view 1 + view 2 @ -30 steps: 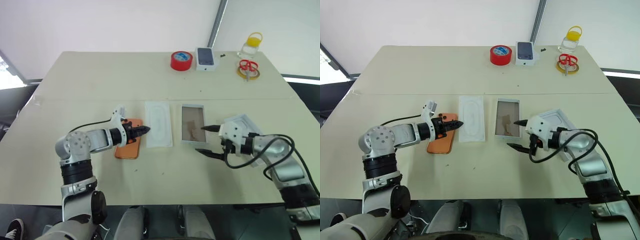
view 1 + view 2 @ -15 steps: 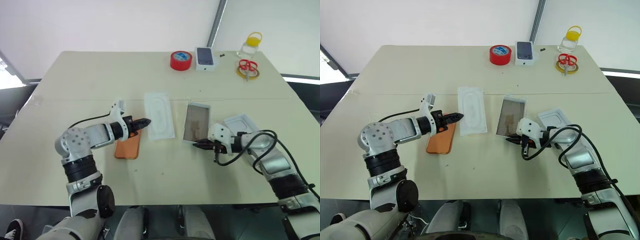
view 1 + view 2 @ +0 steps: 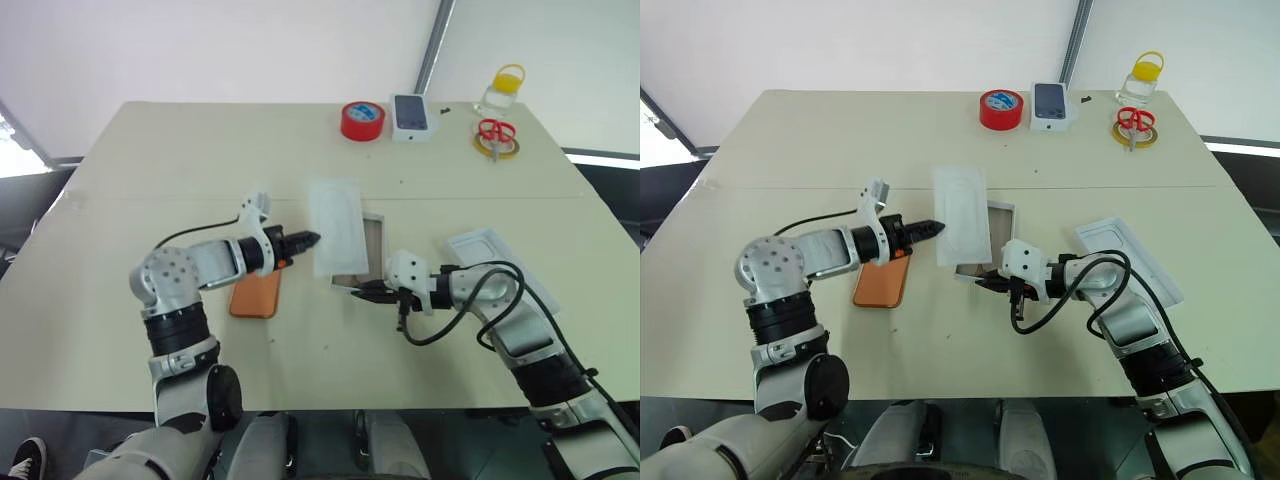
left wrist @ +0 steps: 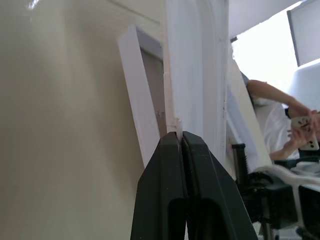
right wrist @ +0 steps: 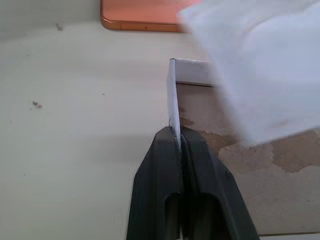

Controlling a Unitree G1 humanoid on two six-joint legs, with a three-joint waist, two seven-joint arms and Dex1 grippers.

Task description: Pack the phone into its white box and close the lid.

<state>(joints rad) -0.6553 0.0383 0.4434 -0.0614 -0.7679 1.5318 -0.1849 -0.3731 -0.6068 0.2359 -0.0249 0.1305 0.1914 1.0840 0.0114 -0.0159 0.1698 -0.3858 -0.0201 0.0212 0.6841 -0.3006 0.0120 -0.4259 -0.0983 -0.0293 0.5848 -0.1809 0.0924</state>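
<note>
Left eye view: the left gripper (image 3: 312, 239) is pressed together, pinching the edge of a flat white insert sheet (image 3: 338, 227) that lies partly over the white box (image 3: 372, 243) at mid-table. The right gripper (image 3: 352, 292) pinches the near wall of that box, fingers closed on the thin white rim, as the right wrist view confirms. The orange phone (image 3: 256, 294) lies flat on the table under the left forearm, just left of the box. The lid (image 3: 496, 262) rests on the table to the right, beyond the right arm.

Both arms inward — left gripper (image 3: 312, 239) and right gripper (image 3: 352, 292) clamped tight
</note>
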